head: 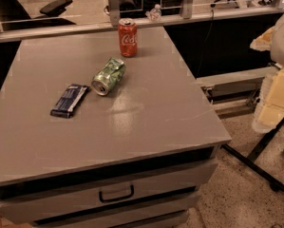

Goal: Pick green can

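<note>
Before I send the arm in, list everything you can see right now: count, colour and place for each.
green can: 1, green and white, dented, lying on its side mid-table, almost touching the snack packet.
red cola can: 1, red, upright near the table's far edge, behind the green can.
snack packet: 1, dark blue, flat on the table, left of the green can.
table: 1, grey, drawers in its front.
small bottle: 1, clear, on the ledge beyond the table.
office chairs: at least 2, dark, in the background.
gripper: 1, pale, at the right edge of view, off the table, far from both cans.
</note>
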`<action>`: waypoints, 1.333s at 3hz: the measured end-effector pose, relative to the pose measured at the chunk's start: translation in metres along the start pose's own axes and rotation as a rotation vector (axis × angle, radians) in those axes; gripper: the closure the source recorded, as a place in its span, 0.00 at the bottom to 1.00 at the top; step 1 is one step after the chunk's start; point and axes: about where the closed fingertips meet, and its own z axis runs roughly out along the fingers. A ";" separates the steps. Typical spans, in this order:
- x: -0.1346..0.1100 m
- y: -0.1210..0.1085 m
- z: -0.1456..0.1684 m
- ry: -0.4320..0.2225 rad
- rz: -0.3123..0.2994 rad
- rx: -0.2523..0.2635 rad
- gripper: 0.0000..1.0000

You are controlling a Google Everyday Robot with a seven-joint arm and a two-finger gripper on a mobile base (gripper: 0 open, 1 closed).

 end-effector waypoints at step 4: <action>-0.116 0.009 0.019 -0.174 -0.539 -0.146 0.00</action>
